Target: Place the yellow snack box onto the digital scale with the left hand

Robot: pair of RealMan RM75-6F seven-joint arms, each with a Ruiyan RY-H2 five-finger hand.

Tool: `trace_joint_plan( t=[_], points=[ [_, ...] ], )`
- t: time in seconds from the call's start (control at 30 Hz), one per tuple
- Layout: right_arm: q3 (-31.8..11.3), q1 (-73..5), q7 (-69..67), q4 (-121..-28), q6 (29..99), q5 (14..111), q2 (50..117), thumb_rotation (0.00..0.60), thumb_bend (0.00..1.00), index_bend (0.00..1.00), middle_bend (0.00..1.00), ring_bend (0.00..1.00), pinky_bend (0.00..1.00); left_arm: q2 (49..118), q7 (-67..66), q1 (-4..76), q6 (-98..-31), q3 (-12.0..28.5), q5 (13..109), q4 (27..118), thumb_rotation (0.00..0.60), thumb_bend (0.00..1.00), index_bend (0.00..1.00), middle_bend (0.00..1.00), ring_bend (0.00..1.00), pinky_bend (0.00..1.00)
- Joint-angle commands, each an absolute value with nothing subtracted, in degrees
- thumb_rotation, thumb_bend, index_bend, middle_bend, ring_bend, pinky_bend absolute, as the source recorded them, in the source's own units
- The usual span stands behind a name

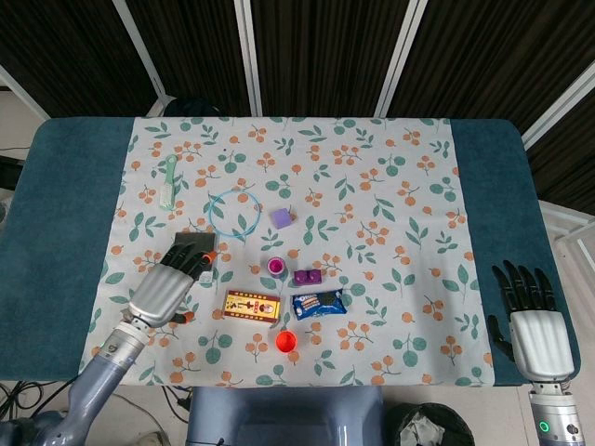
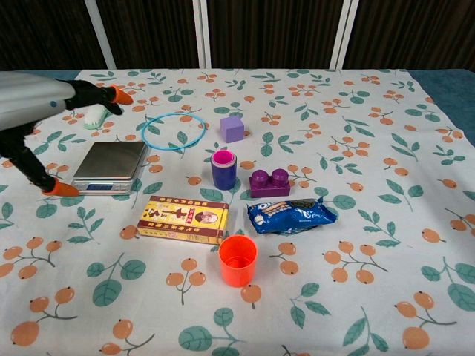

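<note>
— How is the light here?
— Bright and even, coming from above. The floral tablecloth [image 1: 372,214] shows clearly in both views, with no glare on it.
— Shadows?
— Soft and short. The orange cup [image 2: 237,260] throws a faint one on the cloth beside it.
— Anything blurred?
— In the chest view the left hand [image 2: 33,104] sits close to the lens and looks soft and oversized. Beyond its fingertips, the digital scale [image 2: 110,166] is sharp. The dark panels [image 1: 316,56] behind the table stay dim.
</note>
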State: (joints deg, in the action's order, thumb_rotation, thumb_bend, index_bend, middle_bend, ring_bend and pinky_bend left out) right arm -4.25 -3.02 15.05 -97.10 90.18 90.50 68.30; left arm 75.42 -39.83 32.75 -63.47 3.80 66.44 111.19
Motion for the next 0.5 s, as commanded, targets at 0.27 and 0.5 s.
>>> trace_joint_plan(
  t=[0.27, 0.5],
  points=[
    [-4.38, -2.91, 14.50, -97.18, 90.53, 90.49, 68.02, 0.600, 0.51, 0.03, 0.07, 0.06, 0.01, 90.34, -58.80, 39.03, -66.20, 4.38, 51.26, 110.53, 0.600, 0.03, 0.07, 0.20, 0.07, 0.14],
    [-4.42, -2.82, 14.00, -97.10, 90.58, 90.30, 67.81, 0.600, 0.51, 0.03, 0.07, 0.06, 0.01, 95.45, -61.91, 40.89, -67.99, 4.90, 47.95, 107.90, 0.600, 0.04, 0.10, 0.22, 0.07, 0.14]
  ],
)
